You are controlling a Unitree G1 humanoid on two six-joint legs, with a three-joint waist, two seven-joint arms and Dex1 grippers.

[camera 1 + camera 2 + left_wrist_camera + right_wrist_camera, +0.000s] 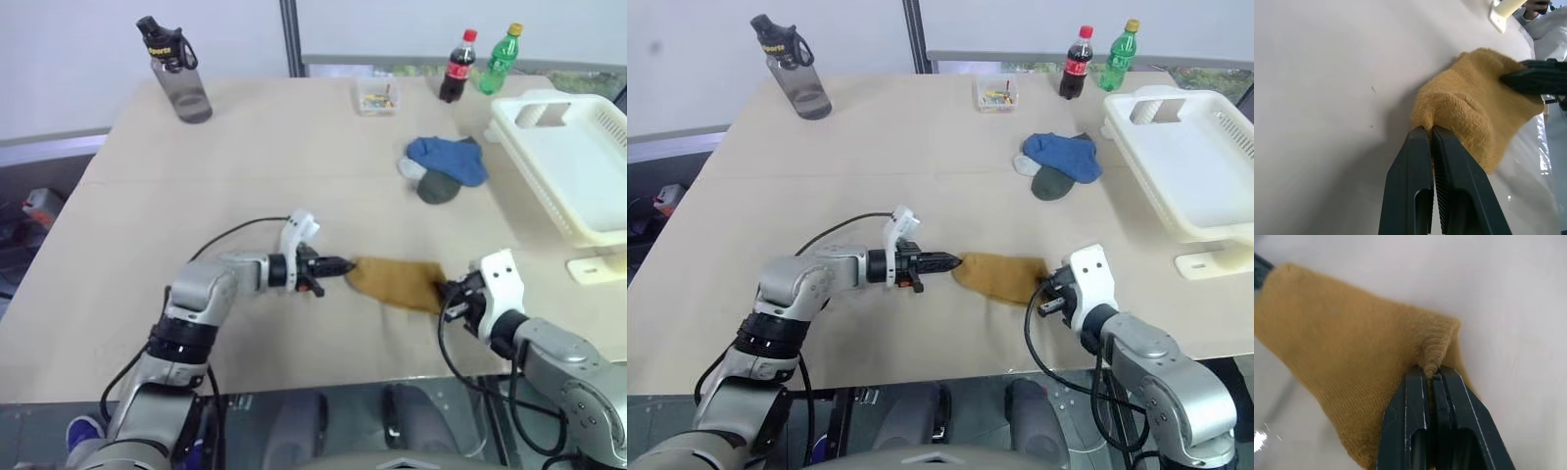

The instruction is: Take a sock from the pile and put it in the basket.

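Lying crosswise, the sock (397,282) stretches between left claw (342,266) and right claw (448,293).

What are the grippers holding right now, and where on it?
Mustard-yellow knit sock: left gripper pinches one end, right gripper the opposite end.

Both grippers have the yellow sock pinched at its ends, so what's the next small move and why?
Probably lay the sock flat on the table and open the grippers to let it go. The left gripper and right gripper are each shut on one end, and the sock is stretched out low over the table.
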